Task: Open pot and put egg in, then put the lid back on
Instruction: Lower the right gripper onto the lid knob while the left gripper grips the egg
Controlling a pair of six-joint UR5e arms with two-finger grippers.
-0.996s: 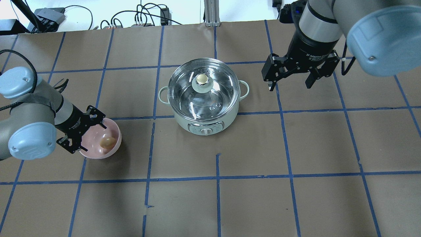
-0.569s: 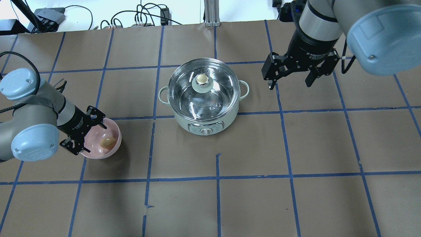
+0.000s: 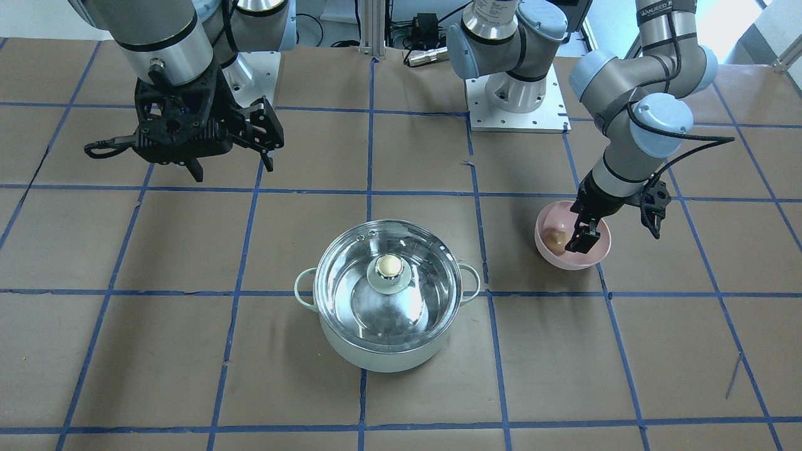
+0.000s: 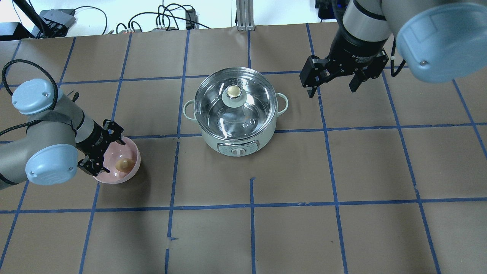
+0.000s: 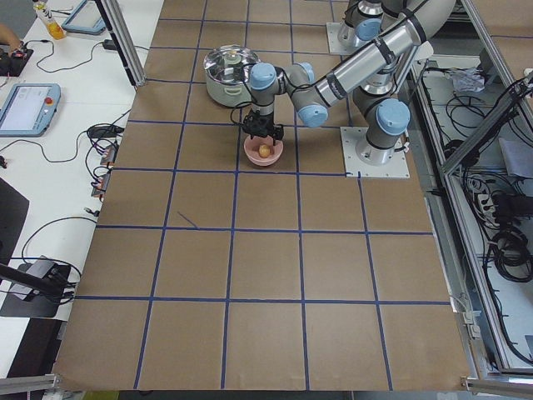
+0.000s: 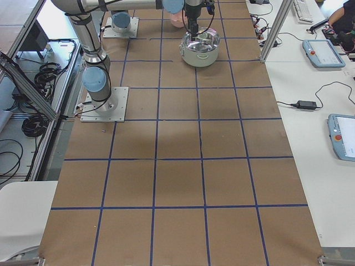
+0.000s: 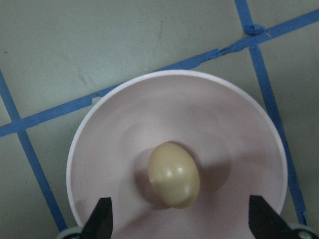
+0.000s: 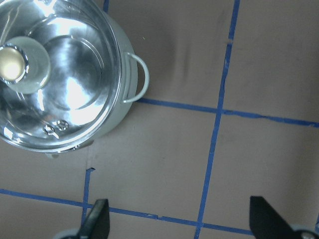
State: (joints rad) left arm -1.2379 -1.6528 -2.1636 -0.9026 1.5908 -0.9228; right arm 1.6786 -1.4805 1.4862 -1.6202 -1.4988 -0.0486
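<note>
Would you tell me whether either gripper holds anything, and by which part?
Nothing is held: left gripper open over the egg, right gripper open beside the pot.

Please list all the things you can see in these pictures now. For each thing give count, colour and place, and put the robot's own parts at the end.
pot: 1, pale mint green, steel inside, middle of the table, lid on.
lid: 1, clear glass with a cream knob, resting on the pot.
egg: 1, tan, inside the pink bowl.
pink bowl: 1, pink, on the table to the robot's left of the pot.
table: 1, brown with a blue tape grid.
cables: several, black, beyond the table's far edge.
left gripper: 1, black, open, over the pink bowl, not touching the egg.
right gripper: 1, black, open, empty, to the robot's right of the pot.
</note>
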